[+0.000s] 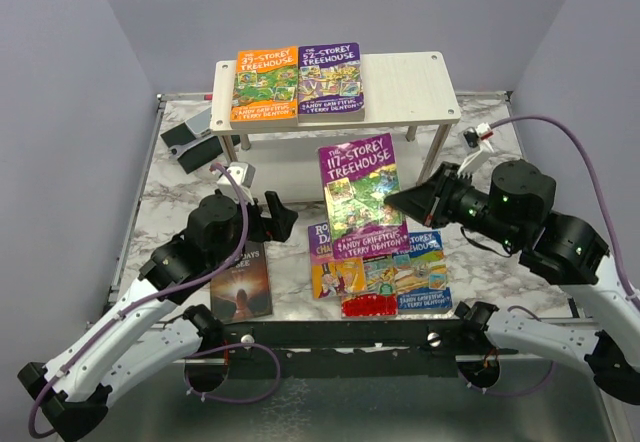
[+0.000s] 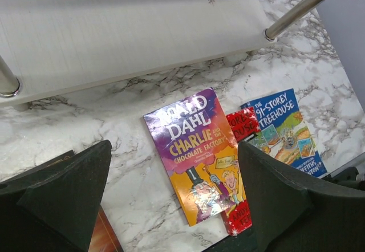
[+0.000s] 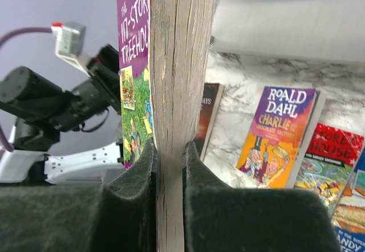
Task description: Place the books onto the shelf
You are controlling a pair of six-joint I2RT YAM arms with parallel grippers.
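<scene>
The shelf (image 1: 425, 84) stands at the back with an orange book (image 1: 264, 84) and a purple book (image 1: 330, 82) flat on its top board. My right gripper (image 1: 400, 202) is shut on a third, purple "117-Storey" book (image 1: 360, 194), held off the table; its page edge (image 3: 179, 64) is pinched between the pads. The Roald Dahl (image 2: 197, 155), a red book (image 2: 242, 124) and a blue one (image 2: 285, 126) overlap on the marble. A dark book (image 1: 240, 284) lies front left. My left gripper (image 2: 174, 149) hovers open, empty, above the Dahl's left edge.
A flat grey-black device (image 1: 190, 142) lies at the back left beside the shelf. The shelf's lower board (image 2: 125, 29) and a silver leg (image 2: 302, 7) are just beyond my left gripper. A black rail (image 1: 350, 334) runs along the table's near edge.
</scene>
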